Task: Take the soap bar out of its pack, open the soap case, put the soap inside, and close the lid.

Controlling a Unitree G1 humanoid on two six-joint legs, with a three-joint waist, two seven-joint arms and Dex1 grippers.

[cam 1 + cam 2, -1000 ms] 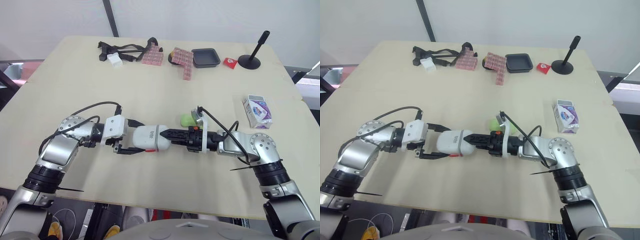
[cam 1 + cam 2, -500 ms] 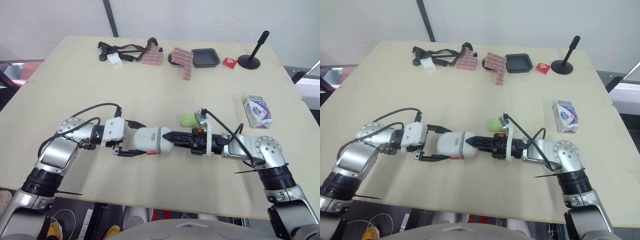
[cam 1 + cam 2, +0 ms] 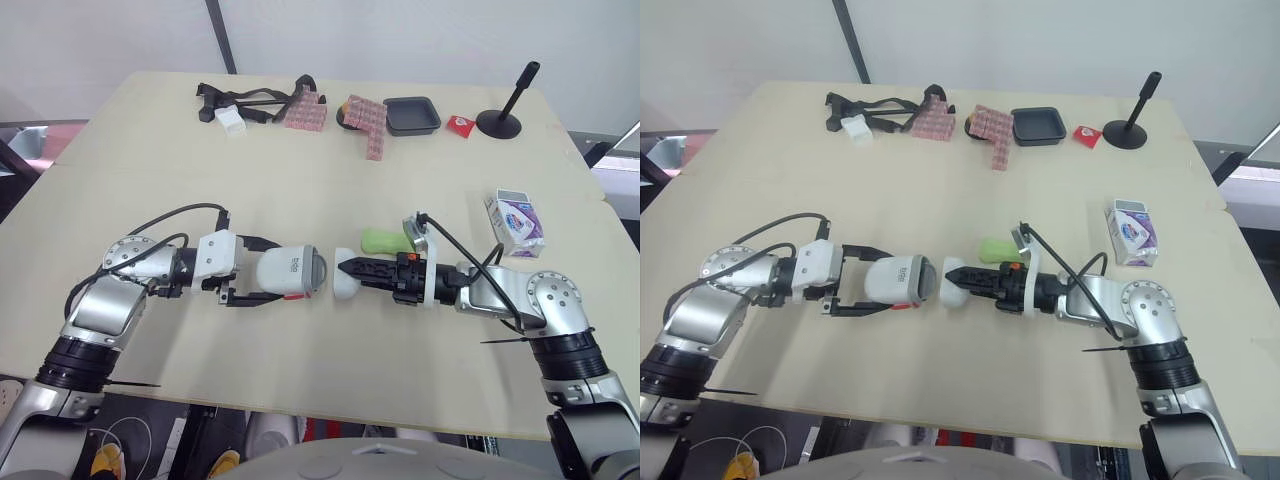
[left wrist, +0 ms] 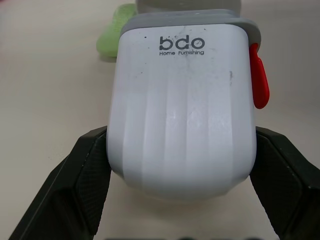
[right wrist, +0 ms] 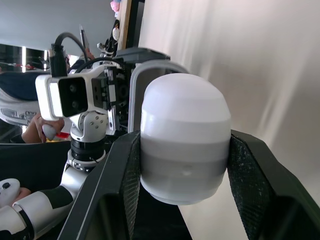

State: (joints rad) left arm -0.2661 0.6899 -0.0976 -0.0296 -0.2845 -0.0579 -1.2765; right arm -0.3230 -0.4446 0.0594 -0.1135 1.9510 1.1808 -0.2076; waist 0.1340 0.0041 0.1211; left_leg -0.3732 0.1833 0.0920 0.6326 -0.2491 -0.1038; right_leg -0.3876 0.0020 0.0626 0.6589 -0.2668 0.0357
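Note:
The white soap case body (image 3: 287, 273), marked "bdo" with a red latch, is held sideways just above the table, and my left gripper (image 3: 266, 273) is shut on it. In the left wrist view the case body (image 4: 182, 100) sits between the black fingers (image 4: 82, 175). A small gap separates it from the white lid (image 3: 343, 289), on which my right gripper (image 3: 350, 270) is shut. The lid (image 5: 185, 135) is in the middle of the right wrist view. The green soap bar (image 3: 381, 239) lies bare on the table just behind the right gripper. The white and purple soap pack (image 3: 516, 222) lies at the right.
Along the far edge are black straps with a white piece (image 3: 235, 105), pink packets (image 3: 305, 110), a black tray (image 3: 411, 114), a small red item (image 3: 460, 125) and a black stand (image 3: 499, 120). The table's front edge runs close under both arms.
The case, earlier whole between both grippers, has come apart. The right gripper drew the lid to the right and the left gripper drew the body to the left.

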